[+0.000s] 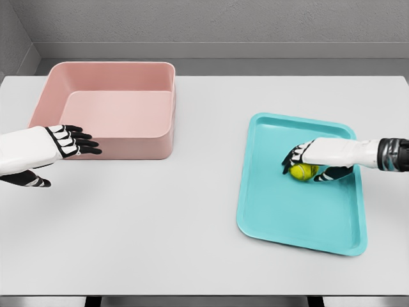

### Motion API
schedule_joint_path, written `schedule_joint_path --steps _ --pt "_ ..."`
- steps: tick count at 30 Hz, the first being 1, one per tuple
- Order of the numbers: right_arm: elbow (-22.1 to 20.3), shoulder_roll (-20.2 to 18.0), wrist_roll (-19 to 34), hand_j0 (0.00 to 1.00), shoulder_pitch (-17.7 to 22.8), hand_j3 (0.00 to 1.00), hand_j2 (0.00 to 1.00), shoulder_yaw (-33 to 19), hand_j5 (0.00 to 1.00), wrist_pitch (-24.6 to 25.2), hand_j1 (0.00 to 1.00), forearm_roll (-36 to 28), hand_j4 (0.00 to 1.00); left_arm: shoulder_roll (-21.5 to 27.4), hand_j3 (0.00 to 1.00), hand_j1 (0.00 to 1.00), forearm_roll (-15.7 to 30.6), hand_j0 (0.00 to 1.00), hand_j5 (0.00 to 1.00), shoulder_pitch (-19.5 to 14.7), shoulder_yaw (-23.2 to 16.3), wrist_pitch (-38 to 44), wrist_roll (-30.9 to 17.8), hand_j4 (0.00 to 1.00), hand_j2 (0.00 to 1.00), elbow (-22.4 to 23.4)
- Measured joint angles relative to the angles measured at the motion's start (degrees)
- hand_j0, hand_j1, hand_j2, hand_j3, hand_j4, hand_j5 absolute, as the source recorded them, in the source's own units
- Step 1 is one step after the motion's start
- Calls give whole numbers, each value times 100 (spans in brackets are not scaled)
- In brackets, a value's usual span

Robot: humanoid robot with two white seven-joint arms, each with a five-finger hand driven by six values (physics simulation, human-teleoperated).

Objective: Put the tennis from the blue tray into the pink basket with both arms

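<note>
The right hand [305, 161] was curled over the ball [303, 171] mid-tray [281, 217] to grasp it, while the left hand [67, 142] waited flat-fingered and empty by the basket's [153, 144] front wall.

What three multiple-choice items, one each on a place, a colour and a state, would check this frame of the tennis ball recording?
1. Where is the tennis ball?
A. in the pink basket
B. on the blue tray
C. on the bare table

2. What colour is the basket?
A. pink
B. green
C. black

3. What is the left hand doing?
A. gripping the ball
B. lifting the tray
C. holding nothing, fingers extended

Answers:
1 B: the ball lies on the blue tray, under the right hand.
2 A: its walls and floor are pink.
3 C: the left hand is beside the basket's front wall, fingers straight, nothing in it.
</note>
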Motion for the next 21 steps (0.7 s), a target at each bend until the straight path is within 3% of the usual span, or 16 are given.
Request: schedule_joint_path --steps 15,21 --pt "9 31 70 48 -9 48 48 -65 48 -28 48 58 48 0 100 100 0 100 100 -9 2 0 0 100 100 -8" --pt "-27 -1 88 47 -26 47 47 -145 47 -31 47 21 47 -1 100 100 1 100 100 -9 5 0 0 100 100 -7"
